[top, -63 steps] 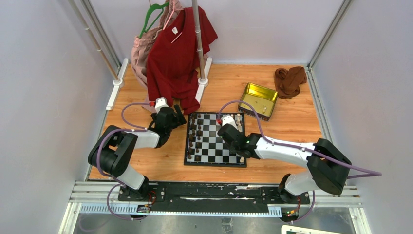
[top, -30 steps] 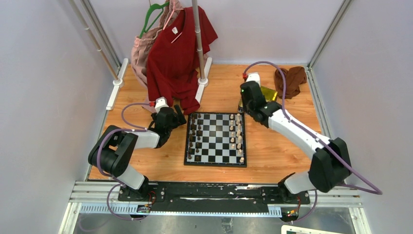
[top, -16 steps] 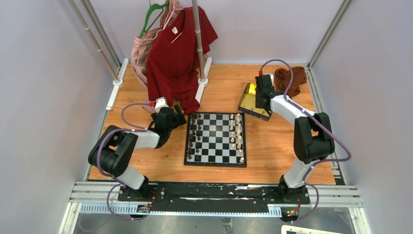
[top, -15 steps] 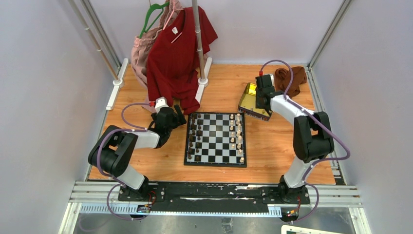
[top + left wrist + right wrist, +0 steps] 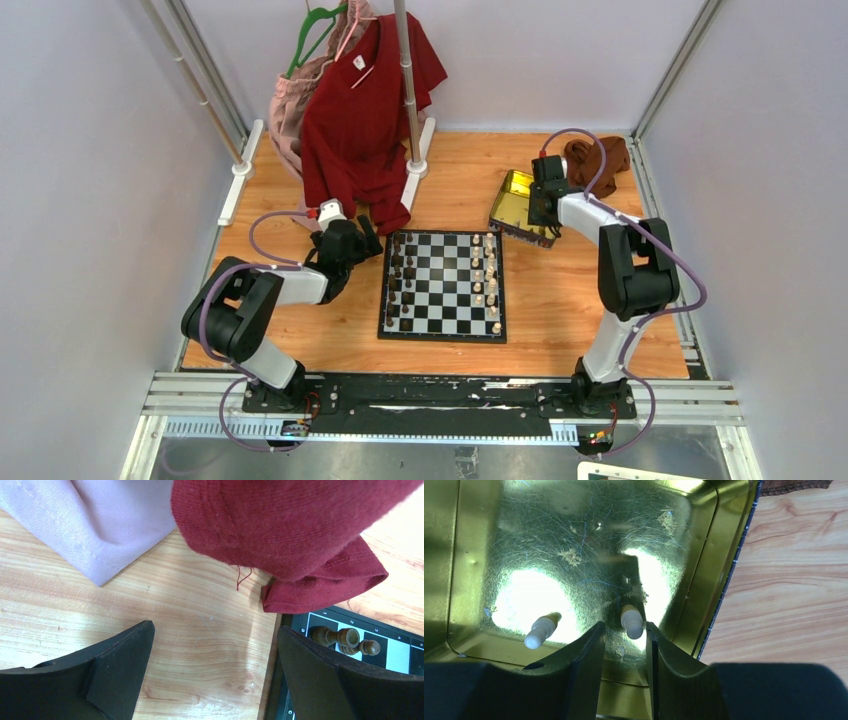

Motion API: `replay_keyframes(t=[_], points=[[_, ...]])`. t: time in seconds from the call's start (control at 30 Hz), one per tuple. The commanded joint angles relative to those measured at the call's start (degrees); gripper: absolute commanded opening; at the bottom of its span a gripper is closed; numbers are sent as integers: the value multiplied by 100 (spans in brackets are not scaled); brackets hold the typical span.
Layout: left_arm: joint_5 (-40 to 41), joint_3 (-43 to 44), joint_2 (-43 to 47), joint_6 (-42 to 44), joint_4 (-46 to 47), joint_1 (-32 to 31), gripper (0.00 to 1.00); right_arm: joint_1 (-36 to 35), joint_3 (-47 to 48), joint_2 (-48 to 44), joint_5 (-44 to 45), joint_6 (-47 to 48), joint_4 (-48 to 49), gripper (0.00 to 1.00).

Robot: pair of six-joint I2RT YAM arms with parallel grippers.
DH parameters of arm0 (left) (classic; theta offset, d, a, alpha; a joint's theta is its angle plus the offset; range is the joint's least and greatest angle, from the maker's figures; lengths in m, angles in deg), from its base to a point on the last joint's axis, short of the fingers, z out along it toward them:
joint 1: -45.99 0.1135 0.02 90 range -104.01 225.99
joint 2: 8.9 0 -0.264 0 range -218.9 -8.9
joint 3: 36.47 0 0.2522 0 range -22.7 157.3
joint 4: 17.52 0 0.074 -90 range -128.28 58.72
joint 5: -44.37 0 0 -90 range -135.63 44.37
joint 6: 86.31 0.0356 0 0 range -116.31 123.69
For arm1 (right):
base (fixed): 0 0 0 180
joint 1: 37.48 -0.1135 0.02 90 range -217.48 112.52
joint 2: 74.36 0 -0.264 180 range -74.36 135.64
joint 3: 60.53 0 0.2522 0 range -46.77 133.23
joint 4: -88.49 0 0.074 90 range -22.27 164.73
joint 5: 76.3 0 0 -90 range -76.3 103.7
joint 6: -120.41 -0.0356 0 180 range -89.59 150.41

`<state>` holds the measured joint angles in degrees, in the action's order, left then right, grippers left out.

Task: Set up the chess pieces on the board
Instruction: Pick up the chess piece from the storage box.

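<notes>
1. Gold tin point(image 5: 515, 198) sits on the wooden desk point(image 5: 560, 300), to the far right of the board point(image 5: 445, 300). The right arm point(image 5: 600, 222) has its jaws hanging over the inside of the tin.
2. Two cream chess pieces stand upright on the tin's floor. One point(image 5: 632, 621) is right at the mouth of the right jaws and the other point(image 5: 540, 631) is off to its left.
3. The right jaws stand partly open and grip nothing. The closer piece lines up with the gap but is not yet between them.
4. The left jaws are spread wide and empty, over bare desk just beside the board's far left corner, under the hem of a red shirt point(image 5: 300, 530).
5. On the board, dark pieces point(image 5: 400, 275) line the left side and cream ones point(image 5: 488, 280) the right.
6. The step in hand looks like fetching the last cream pieces from the tin. The next move calls for lowering onto the closer piece and closing gently, since a slim piece may slide on the metal. It then has to be carried to a free square on the right side and stood upright.
</notes>
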<state>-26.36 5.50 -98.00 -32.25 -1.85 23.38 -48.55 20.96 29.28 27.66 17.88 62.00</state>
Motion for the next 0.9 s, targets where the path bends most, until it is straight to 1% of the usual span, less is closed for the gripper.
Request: replay_keyframes(t=[0.0,0.07,0.17,0.27,0.3,0.47,0.67,0.87], points=[[-132,-88,-158,-69,-218,37,100,130,149,168,-135,-113,69,38],[-134,-87,-160,-69,-218,37,100,140,147,191,-154,-120,69,35],[-134,-80,-169,-63,-218,37,100,148,121,200,-166,-124,78,27],[-131,-78,-169,-73,-218,37,100,151,109,190,-169,-113,78,6],[-126,-78,-169,-72,-218,37,100,157,116,186,-181,-114,71,1],[-93,-104,-111,-74,-223,37,100,160,127,23,-185,-54,90,0],[-19,-155,-1,-61,-227,37,100,127,77,-335,-446,-56,229,0],[142,-255,285,22,-234,37,100,-18,98,-576,-538,22,279,0]])
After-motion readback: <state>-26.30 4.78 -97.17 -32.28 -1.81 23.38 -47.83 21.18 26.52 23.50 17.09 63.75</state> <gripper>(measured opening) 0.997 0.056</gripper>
